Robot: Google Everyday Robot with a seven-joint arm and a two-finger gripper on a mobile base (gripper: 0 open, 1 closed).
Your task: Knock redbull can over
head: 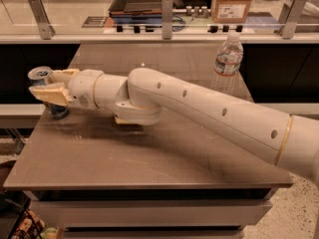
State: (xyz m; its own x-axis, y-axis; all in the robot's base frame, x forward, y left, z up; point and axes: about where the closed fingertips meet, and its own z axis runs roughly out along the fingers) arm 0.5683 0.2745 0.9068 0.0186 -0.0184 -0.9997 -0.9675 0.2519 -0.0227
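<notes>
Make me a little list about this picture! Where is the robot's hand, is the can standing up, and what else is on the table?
Robot hand: the gripper is on the left of the picture, fingers open, right at the can
Can: the redbull can is standing up, not knocked over yet, partly hidden behind one finger
Other thing: a water bottle stands at the far right of the table
Table: the brown table holds both

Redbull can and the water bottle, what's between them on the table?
In the camera view, the robot's arm stretches across the table between them. Its hand is right at the redbull can, and the water bottle stands behind the arm.
</notes>
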